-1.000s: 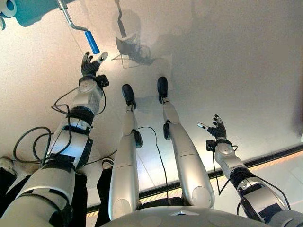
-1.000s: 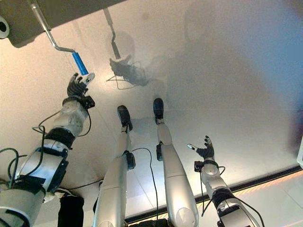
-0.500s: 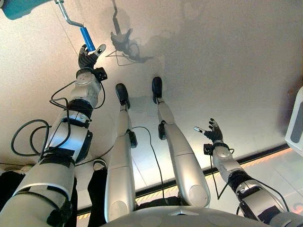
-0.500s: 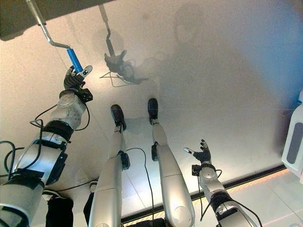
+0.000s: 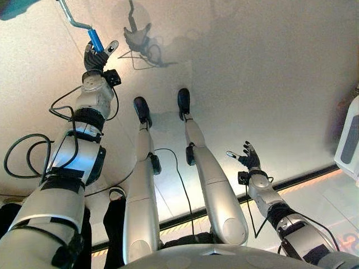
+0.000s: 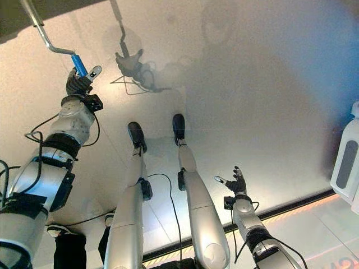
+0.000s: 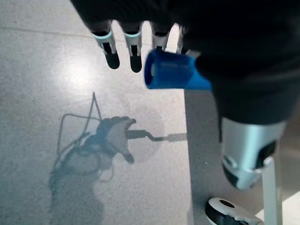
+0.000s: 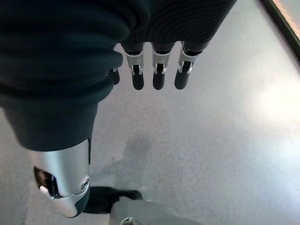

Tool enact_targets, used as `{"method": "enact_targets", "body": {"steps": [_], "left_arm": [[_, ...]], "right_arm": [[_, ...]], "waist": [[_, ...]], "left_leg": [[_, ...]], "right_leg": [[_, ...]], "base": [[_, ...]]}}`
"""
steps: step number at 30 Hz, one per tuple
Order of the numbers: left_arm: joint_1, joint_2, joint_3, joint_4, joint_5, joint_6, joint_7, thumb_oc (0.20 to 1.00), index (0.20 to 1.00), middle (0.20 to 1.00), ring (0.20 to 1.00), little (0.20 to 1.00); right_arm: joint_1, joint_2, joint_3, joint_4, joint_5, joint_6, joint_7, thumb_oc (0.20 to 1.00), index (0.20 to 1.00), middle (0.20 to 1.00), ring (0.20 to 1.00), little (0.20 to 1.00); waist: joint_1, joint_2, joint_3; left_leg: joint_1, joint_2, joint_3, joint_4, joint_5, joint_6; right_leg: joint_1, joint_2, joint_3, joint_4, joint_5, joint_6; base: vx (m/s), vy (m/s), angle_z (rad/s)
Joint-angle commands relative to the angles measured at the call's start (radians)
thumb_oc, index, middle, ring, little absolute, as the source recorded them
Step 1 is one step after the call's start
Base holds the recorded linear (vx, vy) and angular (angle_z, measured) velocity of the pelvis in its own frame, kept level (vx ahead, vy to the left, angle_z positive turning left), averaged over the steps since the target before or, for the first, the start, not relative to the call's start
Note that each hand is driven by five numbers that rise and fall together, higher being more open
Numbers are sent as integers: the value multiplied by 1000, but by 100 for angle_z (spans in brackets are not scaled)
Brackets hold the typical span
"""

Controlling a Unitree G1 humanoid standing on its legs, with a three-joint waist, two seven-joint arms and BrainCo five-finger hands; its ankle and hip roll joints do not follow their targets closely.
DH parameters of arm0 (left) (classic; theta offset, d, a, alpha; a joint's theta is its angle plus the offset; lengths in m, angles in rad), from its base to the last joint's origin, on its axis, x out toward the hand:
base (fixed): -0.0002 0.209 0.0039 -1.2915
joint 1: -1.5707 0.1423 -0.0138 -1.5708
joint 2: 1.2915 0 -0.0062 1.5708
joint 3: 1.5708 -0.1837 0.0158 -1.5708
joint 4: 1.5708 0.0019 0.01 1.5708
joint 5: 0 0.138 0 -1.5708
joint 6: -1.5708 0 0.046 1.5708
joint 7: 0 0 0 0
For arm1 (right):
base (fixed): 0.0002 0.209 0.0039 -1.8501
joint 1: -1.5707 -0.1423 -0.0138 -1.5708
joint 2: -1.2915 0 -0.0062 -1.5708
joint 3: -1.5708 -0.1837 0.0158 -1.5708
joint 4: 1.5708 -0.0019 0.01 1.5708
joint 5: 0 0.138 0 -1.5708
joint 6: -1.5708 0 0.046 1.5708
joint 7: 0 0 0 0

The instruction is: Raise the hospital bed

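Left hand [image 5: 95, 58] now reaches blue crank grip [image 5: 95, 40], upper left, fingers not yet curled | right hand [image 5: 248, 159] spread, idle | step: grasping; next: curl fingers, crank.

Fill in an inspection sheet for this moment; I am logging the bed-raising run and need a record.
Surface: pale speckled floor, a dark strip across it.
Job's things: metal crank with a blue grip, reaching from the bed's underside.
Clutter: nothing seen.
Hands: left hand at the blue grip, the grip lying between fingers and thumb, fingers straight, not yet curled round it. Right hand open and idle over bare floor.
Cables: nothing seen apart from the robot's own.
Surroundings: white unit with a grey panel at the right edge.
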Motion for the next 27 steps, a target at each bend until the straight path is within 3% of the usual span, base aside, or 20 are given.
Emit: {"method": "enact_targets", "body": {"steps": [1,12,22,23,24,27], "left_arm": [[-62,67,-24,57,-12,-16,1,1000,1000,1000,1000,1000],[-122,106,-39,74,-22,-25,10,1000,1000,1000,1000,1000],[-154,82,-55,73,-5,-26,12,1000,1000,1000,1000,1000],[-163,77,-61,76,2,-23,11,307,307,307,307,307],[-164,76,-61,76,2,-23,11,200,200,200,200,200],[-176,66,-66,69,-13,-30,9,200,200,200,200,200]], "right_arm": [[103,-11,-13,3,48,-21,1,1000,1000,1000,1000,1000],[125,-14,-5,-37,65,-38,14,1000,1000,1000,1000,1000],[152,-18,2,-83,65,-46,27,1000,1000,1000,1000,1000],[158,-20,5,-80,63,-46,31,1000,1000,1000,1000,1000],[158,-20,5,-80,63,-46,31,1000,1000,1000,1000,1000],[156,-19,12,-77,63,-45,33,1000,1000,1000,1000,1000]], "waist": [[23,-52,-2],[10,-69,-2],[-4,-87,-2],[-5,-88,-2],[-5,-88,-2],[-5,-89,-2]], "left_leg": [[45,-15,33,0,-86,-44],[34,-14,29,0,-88,-44],[18,-17,27,0,-89,-43],[18,-17,26,0,-89,-43],[18,-17,26,0,-89,-44],[16,-18,27,0,-88,-43]], "right_leg": [[23,-58,39,-43,40,160],[5,-54,41,-43,40,164],[-7,-58,40,-43,41,167],[-8,-58,39,-43,42,167],[-8,-58,39,-43,42,167],[-10,-59,40,-43,42,168]], "base": [[0,0,0],[0,0,0],[0,0,0],[0,0,0],[0,0,0],[0,0,0]]}}
